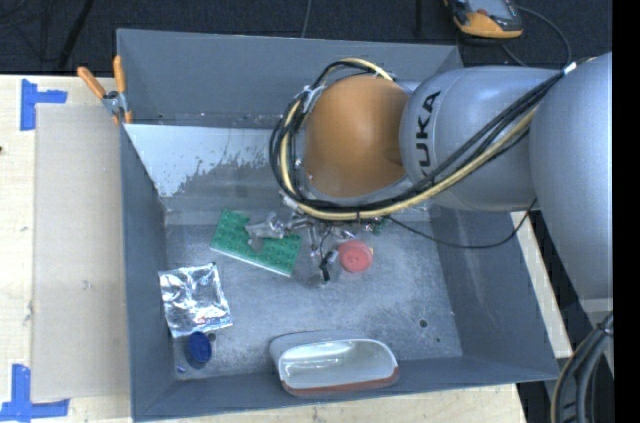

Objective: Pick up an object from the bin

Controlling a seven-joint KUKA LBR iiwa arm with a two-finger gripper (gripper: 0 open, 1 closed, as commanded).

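Hanging low in the grey bin (402,309) between a green flat board (250,242) and a small red disc (355,257), the jaws' state I cannot tell; approach seems in hand; next, centring on one and closing.

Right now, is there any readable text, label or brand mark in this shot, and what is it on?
"KUKA": on the grey arm link, beside the orange cover.
Foil packet, front left of the bin: reddish print, too small to read.
Handheld unit beyond the bin: screen unreadable.
Nothing else legible.
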